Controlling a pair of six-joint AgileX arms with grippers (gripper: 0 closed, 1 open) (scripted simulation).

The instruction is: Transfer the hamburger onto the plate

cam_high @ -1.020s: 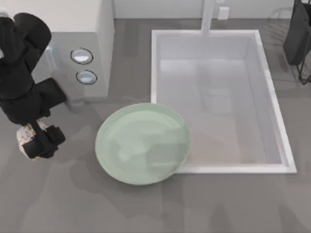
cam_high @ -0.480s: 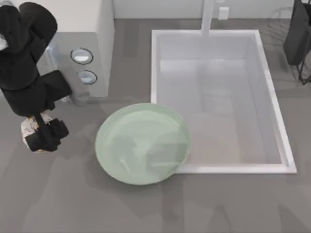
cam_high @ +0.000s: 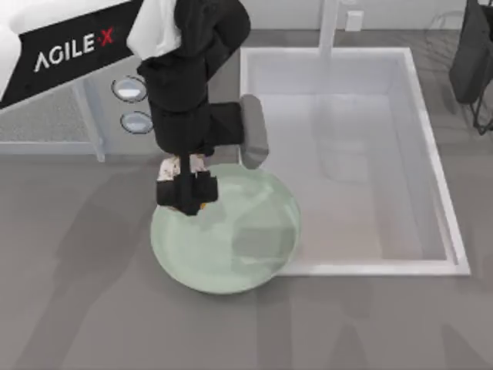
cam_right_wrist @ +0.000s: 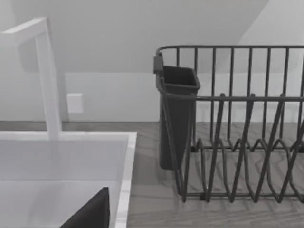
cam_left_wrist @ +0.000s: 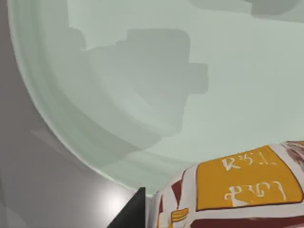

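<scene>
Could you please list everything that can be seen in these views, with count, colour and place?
plate: one, pale mint green, on the table against the sink's left front corner.
hamburger: one, white wrap with orange and dark red print, held above the plate's upper left part.
sink: one, white, right half of the table.
faucet: one, white, behind the sink.
rack: one, dark wire, with a dark cup, right of the sink.
dials: two, round, on a pale unit left of the sink.
left gripper: black, over the plate, shut on the hamburger.
right arm: black, out of the top view's sight.
</scene>
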